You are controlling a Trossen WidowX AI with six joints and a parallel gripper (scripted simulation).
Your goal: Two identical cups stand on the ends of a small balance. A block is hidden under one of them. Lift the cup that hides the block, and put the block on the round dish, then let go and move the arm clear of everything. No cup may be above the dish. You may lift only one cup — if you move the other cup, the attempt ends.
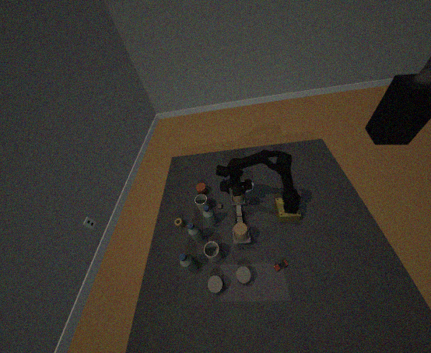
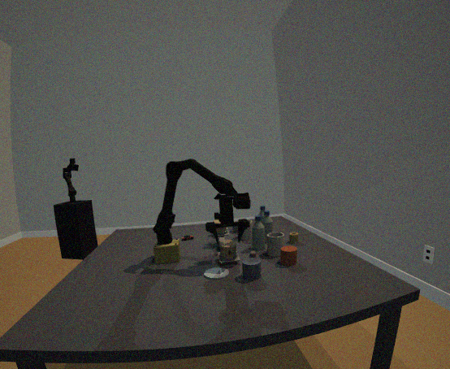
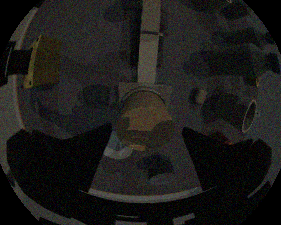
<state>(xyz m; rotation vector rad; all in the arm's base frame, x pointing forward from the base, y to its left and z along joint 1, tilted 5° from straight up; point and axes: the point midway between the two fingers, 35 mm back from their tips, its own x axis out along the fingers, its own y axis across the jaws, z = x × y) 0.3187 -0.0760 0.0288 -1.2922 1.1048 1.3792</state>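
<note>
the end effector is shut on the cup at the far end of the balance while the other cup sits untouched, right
Not quite: the end effector is open, its fingers spread on either side of that cup, gripping nothing. The wrist view shows it. The other cup does sit on its end of the balance.

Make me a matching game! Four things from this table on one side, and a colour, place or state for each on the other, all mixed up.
Things:
1. dish
2. arm base
3. jaws
4. near cup

Matches:
a. yellow
b. wide open, holding nothing
c. standing on one end of the balance
d. white

Pairs: 1-d, 2-a, 3-b, 4-c
</note>
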